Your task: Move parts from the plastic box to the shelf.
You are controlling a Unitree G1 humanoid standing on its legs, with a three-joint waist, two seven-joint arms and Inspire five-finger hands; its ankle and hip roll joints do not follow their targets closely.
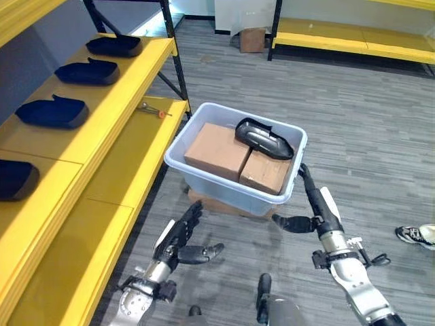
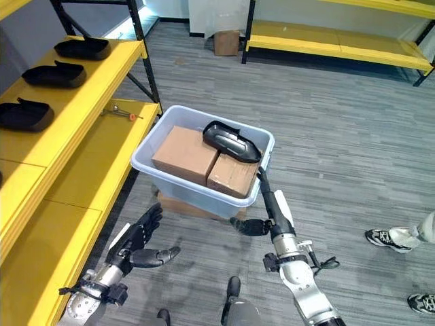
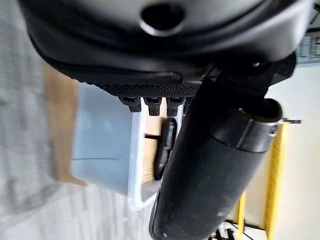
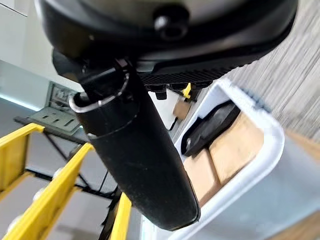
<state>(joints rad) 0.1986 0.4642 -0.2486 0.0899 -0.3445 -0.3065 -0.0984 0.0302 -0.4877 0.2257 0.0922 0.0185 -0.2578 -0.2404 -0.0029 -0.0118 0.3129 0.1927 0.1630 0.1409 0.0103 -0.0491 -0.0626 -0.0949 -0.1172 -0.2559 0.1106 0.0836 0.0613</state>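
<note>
We see the plastic box (image 1: 224,173) mid-frame, one black part (image 1: 264,138) lying on its cardboard boxes (image 1: 234,157). Our left hand (image 1: 178,239) at lower left and right hand (image 1: 314,204) at lower right are both open and empty; four parts (image 1: 87,71) sit on the yellow shelf (image 1: 102,129) at upper left.

Black part (image 1: 264,138) atop cartons in plastic box (image 1: 204,182).

plastic box (image 2: 146,168) holding black part (image 2: 230,140), shelf (image 2: 81,153) alongside
</note>
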